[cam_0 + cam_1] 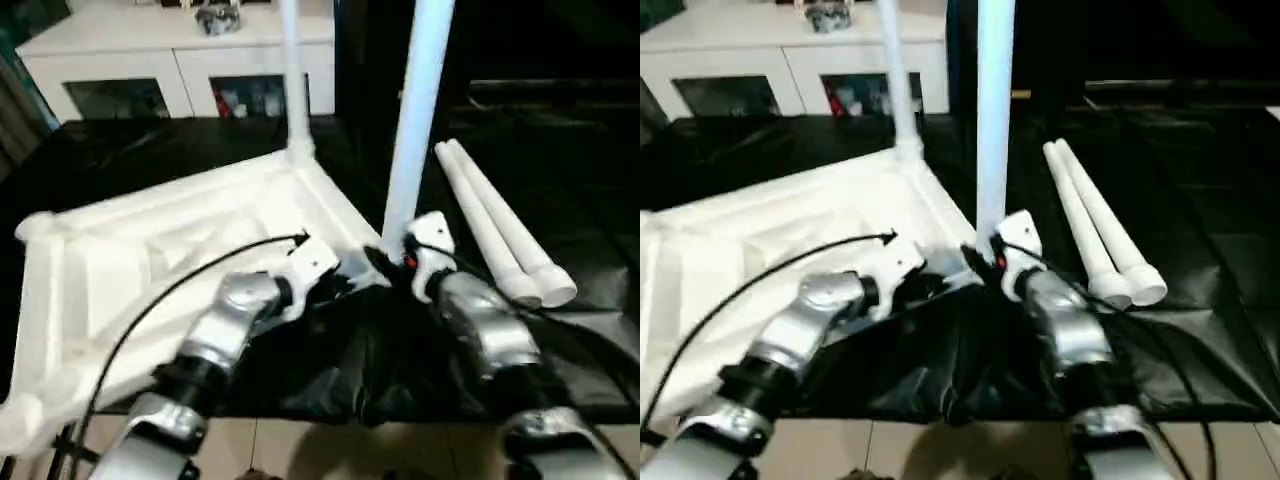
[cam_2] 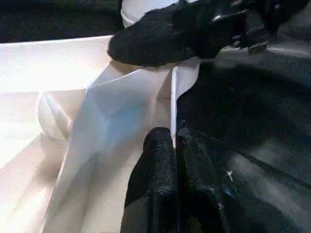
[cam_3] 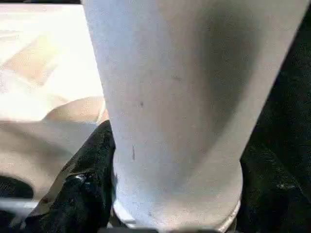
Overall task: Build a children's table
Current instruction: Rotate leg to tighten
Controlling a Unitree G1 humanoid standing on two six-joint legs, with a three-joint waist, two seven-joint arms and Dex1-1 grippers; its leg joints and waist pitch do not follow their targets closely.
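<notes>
Left gripper (image 2: 174,160), nearest: fingers pinched together on the tabletop (image 1: 170,250) rim; tabletop upside down on black sheet (image 1: 380,370), near corner; right gripper (image 1: 392,262) clamps upright leg (image 1: 415,120); keep it plumb over socket; spare legs (image 1: 495,225) crowd the right, open room behind.

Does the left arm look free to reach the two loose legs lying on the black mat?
Probably not. The left end effector is shut on the tabletop's rim, and the upright leg and right arm stand between it and the loose legs.
</notes>
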